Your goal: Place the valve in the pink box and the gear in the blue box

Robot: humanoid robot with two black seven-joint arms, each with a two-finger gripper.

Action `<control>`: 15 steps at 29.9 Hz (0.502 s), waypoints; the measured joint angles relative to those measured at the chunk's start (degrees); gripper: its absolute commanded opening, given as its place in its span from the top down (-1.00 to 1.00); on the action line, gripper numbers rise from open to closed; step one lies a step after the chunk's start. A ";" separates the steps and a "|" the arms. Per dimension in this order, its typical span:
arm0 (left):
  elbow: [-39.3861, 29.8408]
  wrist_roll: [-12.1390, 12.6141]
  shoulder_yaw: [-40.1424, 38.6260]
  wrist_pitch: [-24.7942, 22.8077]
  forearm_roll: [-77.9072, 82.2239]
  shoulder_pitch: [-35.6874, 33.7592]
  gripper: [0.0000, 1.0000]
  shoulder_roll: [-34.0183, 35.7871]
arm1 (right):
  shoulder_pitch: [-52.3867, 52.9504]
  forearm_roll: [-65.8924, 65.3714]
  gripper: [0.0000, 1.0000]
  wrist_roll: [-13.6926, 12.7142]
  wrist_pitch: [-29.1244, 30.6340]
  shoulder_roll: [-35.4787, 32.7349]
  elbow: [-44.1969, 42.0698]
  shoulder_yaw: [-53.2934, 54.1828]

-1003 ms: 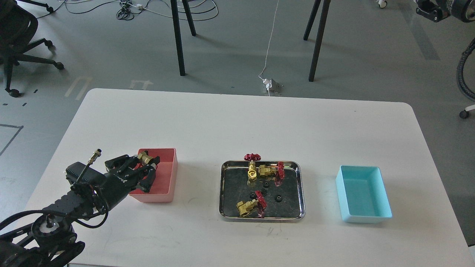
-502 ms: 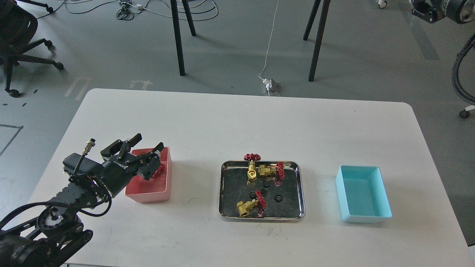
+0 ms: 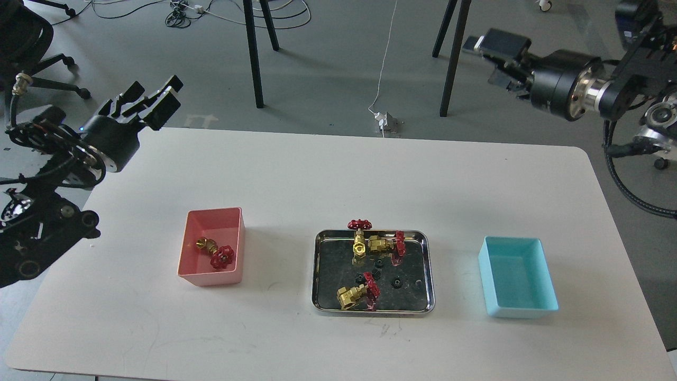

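Observation:
One brass valve with a red handwheel (image 3: 214, 253) lies inside the pink box (image 3: 211, 279) at the left of the table. Three more valves (image 3: 357, 293) and several tiny black gears (image 3: 395, 283) lie in the steel tray (image 3: 315, 270) at the centre. The blue box (image 3: 518, 311) at the right is empty. My left gripper (image 3: 156, 94) is open and empty, raised above the table's far left corner, well behind the pink box. My right gripper (image 3: 494, 58) hangs beyond the table's far right edge, its fingers apart and empty.
The white table (image 3: 338, 174) has rounded corners, and bare surface lies between the boxes and the tray. Black stand legs (image 3: 254, 58), cables and an office chair (image 3: 26, 58) stand on the floor behind the table.
My left gripper opened and let the valve drop into the pink box, then rose and pulled back to the far left. The pink box shifted slightly left. My right arm swung into view.

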 measured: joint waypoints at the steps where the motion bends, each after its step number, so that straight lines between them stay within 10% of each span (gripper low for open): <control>1: 0.92 0.09 0.10 -2.87 -6.30 -3.45 -0.98 0.93 | 0.28 -3.81 -0.97 0.59 0.02 -0.50 2.19 -2.74; 7: 11.75 0.73 0.22 -13.72 -23.63 -18.94 -0.98 2.28 | 2.64 -21.97 -0.97 2.31 2.11 -0.03 8.84 -17.72; 15: 20.81 0.75 0.68 -15.50 -24.62 -27.92 -0.98 0.92 | 5.98 -26.12 -0.94 3.59 3.41 11.07 5.36 -30.00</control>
